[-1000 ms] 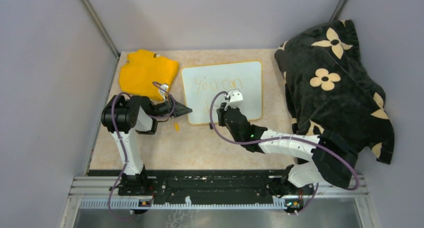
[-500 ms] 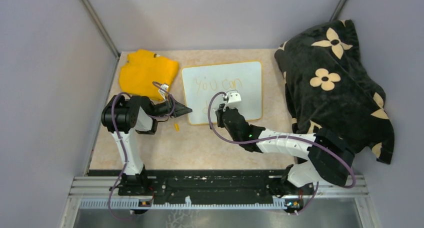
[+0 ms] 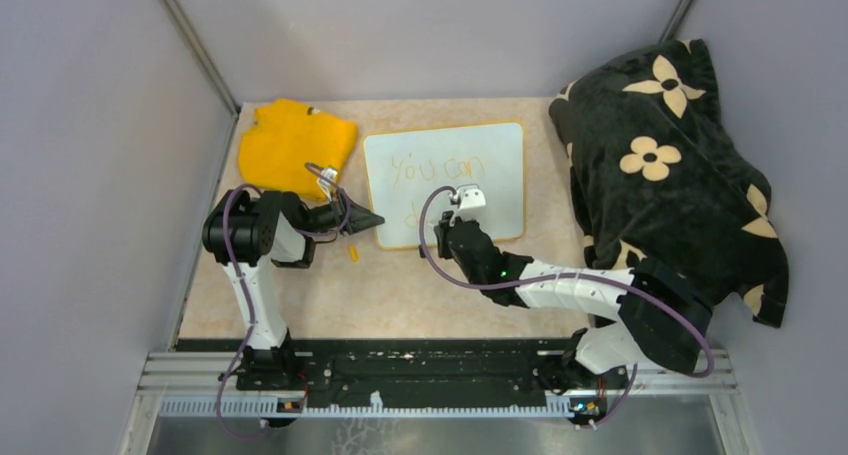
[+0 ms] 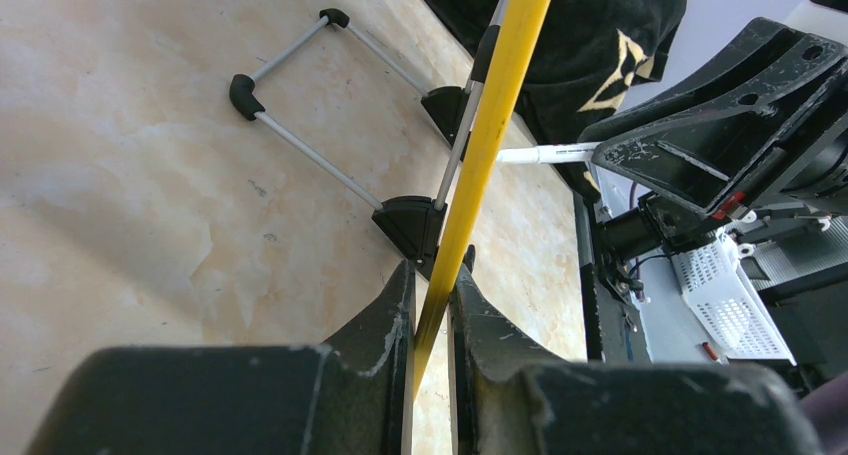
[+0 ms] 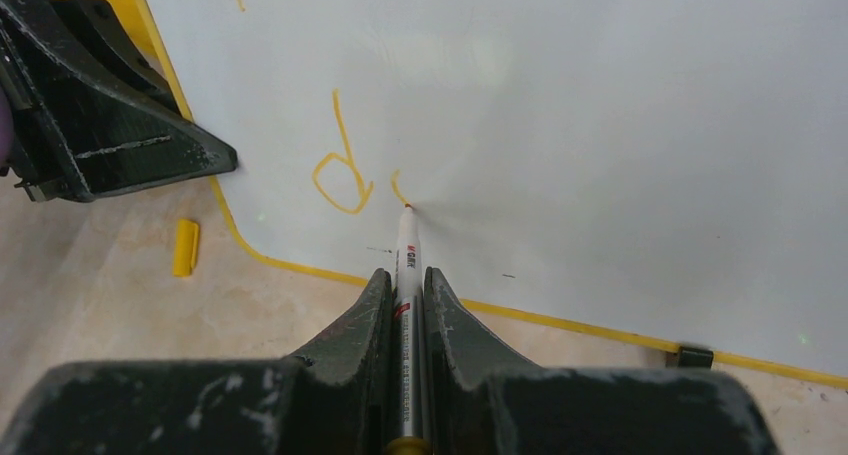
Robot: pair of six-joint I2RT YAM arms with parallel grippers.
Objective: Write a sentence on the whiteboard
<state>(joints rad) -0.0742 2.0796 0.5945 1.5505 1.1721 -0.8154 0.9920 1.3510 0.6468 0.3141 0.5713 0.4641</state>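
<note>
While left fingers point(image 4: 368, 337) pinch the board's point(image 5: 600, 125) rim to steady it, right fingers point(image 5: 350, 347) clamp the marker point(image 5: 407, 260). Its tip rests beside the "d" point(image 5: 340, 175).

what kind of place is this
Likely a robotics lab test cell: left arm and right arm bolted to a metal rail at a table, plain grey panels around it, a whiteboard as prop.

sentence's point(image 3: 437, 165) lower line hidden behind right gripper point(image 5: 405, 279); marker's point(image 5: 405, 243) rear cropped
</note>
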